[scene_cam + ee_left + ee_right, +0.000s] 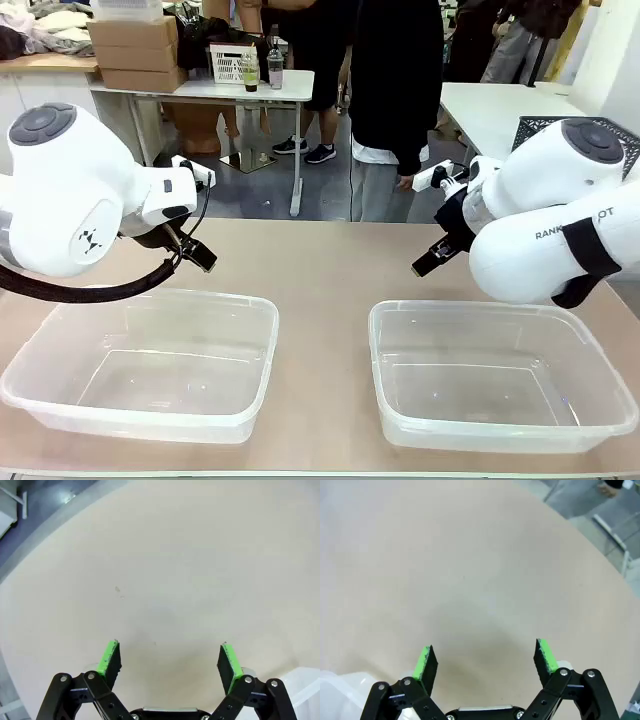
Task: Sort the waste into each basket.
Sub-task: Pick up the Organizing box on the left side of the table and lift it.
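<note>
"So, which step are we at?"

"The very start, I'd say. The left tub (pixel 150 297) sits toward the near-left corner of the worktop (pixel 320 255) and the right tub (pixel 470 308) toward the near-right corner. Both lie along the near edge, and both have nothing in them."

"And the claws?"

"The left gripper (pixel 197 255) hangs just behind the left tub's far rim, and the right gripper (pixel 430 262) just behind the right tub's. Each points in toward the middle of the worktop. Both are spread wide and hold nothing."

"What does the next move call for?"

"A piece of waste to go for, by my reckoning. A person (pixel 395 100) stands at the far edge, so the cans and bottles may well come from that side. Then the arm must tell can from bottle before choosing a tub."

"What do the wrist views add?"

"The front view gives the layout, but the pads are hard to read there. The left wrist view shows the green pads of the left gripper (pixel 170 656) well apart over bare worktop, with a corner of the left tub (pixel 306 680) at lower right. The right wrist view shows the same for the right gripper (pixel 484 657), with the right tub (pixel 340 690) at lower left."
</note>
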Robot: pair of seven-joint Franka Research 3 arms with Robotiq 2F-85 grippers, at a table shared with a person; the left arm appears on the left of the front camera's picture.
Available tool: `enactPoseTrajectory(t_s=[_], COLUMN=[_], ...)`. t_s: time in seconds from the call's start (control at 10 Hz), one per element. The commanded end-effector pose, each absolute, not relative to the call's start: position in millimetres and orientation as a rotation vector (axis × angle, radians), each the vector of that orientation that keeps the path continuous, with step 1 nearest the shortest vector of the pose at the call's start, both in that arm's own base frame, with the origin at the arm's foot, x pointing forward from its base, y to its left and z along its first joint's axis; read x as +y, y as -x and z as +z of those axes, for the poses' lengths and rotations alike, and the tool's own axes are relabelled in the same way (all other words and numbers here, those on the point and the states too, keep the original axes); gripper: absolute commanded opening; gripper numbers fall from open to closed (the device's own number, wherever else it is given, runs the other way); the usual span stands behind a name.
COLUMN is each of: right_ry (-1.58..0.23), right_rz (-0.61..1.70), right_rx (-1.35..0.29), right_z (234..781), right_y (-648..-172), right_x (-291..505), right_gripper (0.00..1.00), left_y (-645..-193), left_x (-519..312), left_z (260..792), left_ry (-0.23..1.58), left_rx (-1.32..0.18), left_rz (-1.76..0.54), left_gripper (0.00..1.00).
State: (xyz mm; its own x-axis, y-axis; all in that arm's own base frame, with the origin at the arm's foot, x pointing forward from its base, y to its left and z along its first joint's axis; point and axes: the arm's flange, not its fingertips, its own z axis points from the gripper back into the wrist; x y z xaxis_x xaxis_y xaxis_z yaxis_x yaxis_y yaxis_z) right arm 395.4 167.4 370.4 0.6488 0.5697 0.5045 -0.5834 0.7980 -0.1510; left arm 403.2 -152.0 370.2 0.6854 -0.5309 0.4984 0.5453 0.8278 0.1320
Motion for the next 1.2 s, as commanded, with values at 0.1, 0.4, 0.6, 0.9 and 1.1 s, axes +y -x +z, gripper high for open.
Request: enactPoseTrajectory(t_s=[0.1,0.4,0.6,0.9,1.1], right_ry=[-0.026,-0.026,-0.026,-0.026,-0.051], right_rz=[0.655,0.655,0.655,0.655,0.555], right_rx=[-0.564,-0.564,-0.564,-0.564,-0.555], right_z=[370.4,370.4,370.4,370.4,408.2], right_y=[-395.4,-395.4,-395.4,-395.4,-387.9], right_x=[167.4,167.4,167.4,167.4,158.7], right_gripper=[1.00,1.00,1.00,1.00,1.00], left_y=[-403.1,-403.1,-403.1,-403.1,-399.3], left_x=[-152.0,-152.0,-152.0,-152.0,-152.7], left_z=[370.3,370.3,370.3,370.3,408.4], left_ry=[0.028,0.028,0.028,0.028,0.055], left_rx=[-0.550,-0.550,-0.550,-0.550,-0.467], left_rz=[-0.603,-0.603,-0.603,-0.603,-0.512], left_gripper=[1.00,1.00,1.00,1.00,1.00])
